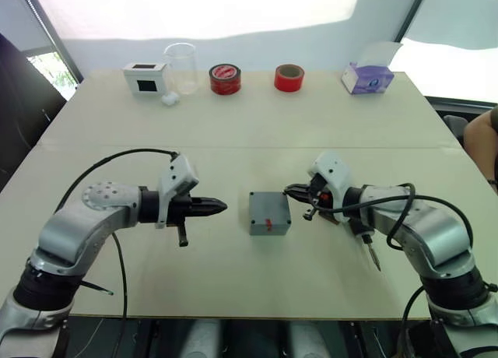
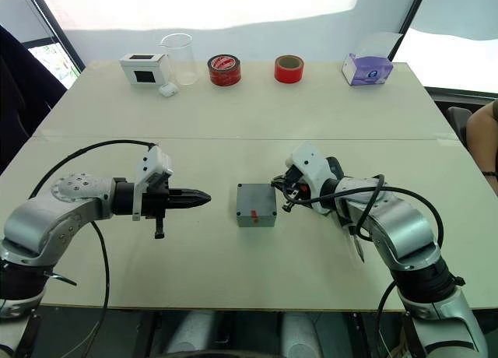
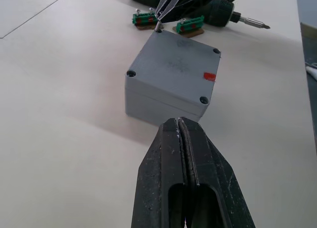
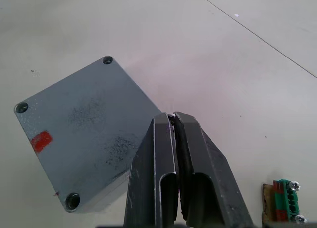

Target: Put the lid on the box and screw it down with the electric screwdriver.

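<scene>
Lid (image 1: 269, 211) already sits on the box (image 3: 148, 100) at frame centre on the bench (image 1: 233, 124). Right claw (image 4: 173, 120), tips pressed together, seems to pinch a screw at one corner hole; left claw (image 3: 179, 123) waits closed. Next: seat it, then fetch the electric screwdriver (image 3: 218, 12).

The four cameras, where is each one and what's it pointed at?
Left and right eye views: head stereo pair, looking down over both arms at the table.
Left wrist view: along the shut left gripper toward the lid.
Right wrist view: along the shut right gripper at the lid's corner.
All share the lid with its red mark.
</scene>
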Robot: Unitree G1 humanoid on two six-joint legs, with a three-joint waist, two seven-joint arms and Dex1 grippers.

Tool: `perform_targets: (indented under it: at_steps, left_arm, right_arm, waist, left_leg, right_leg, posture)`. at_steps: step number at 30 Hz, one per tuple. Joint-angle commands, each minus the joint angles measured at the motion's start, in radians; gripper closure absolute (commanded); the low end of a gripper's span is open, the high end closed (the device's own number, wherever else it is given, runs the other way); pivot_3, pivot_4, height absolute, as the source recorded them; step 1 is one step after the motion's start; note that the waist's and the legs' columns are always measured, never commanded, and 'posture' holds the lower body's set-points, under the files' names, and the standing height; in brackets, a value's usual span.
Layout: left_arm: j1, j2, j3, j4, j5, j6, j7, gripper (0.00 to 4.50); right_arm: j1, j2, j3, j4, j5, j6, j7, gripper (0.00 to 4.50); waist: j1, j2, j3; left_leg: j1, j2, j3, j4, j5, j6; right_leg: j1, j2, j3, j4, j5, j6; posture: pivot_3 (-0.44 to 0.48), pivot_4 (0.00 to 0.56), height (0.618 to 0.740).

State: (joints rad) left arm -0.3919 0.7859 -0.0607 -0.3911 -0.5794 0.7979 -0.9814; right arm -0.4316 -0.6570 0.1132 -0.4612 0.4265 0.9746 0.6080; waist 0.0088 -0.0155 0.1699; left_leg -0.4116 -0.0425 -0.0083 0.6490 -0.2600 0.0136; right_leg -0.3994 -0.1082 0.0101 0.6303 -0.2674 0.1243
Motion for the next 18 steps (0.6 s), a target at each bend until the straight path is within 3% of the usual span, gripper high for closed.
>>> perform_targets:
  at_steps: [1, 11, 14, 18]
  left_arm:
    - [-0.003, 0.012, 0.017, -0.023, -0.006, -0.008, -0.002, 4.5]
    - [-0.012, 0.004, -0.002, -0.012, 0.008, -0.021, -0.003, 4.5]
    - [-0.013, 0.002, -0.003, -0.011, 0.007, -0.022, -0.004, 4.5]
    - [-0.013, -0.004, -0.004, -0.011, 0.007, -0.022, -0.002, 4.5]
  right_arm:
    - [0.001, -0.008, -0.007, -0.013, -0.005, -0.018, 0.006, 4.46]
    - [0.01, 0.002, 0.003, -0.011, -0.013, -0.014, 0.004, 4.46]
    - [0.009, 0.003, -0.001, -0.007, -0.014, -0.006, 0.004, 3.54]
    - [0.005, -0.003, -0.01, -0.006, -0.007, 0.003, 0.011, 1.93]
  waist:
    - [0.0, 0.0, 0.0]
    - [0.001, 0.0, 0.0]
    - [0.001, 0.0, 0.0]
    - [0.0, 0.0, 0.0]
  left_leg:
    - [0.0, 0.0, 0.0, 0.0, 0.0, 0.0]
    - [0.0, 0.0, 0.0, 0.0, 0.0, 0.0]
    - [0.0, 0.0, 0.0, 0.0, 0.0, 0.0]
    - [0.0, 0.0, 0.0, 0.0, 0.0, 0.0]
  right_leg:
    - [0.0, 0.0, 0.0, 0.0, 0.0, 0.0]
    - [0.0, 0.0, -0.001, 0.0, 0.0, 0.0]
    - [0.0, 0.0, -0.001, 0.0, 0.0, 0.0]
    - [0.0, 0.0, -0.001, 0.0, 0.0, 0.0]
  posture:
    - [0.0, 0.15, 0.74]
    - [0.0, 0.15, 0.74]
    - [0.0, 0.15, 0.74]
    - [0.0, 0.15, 0.74]
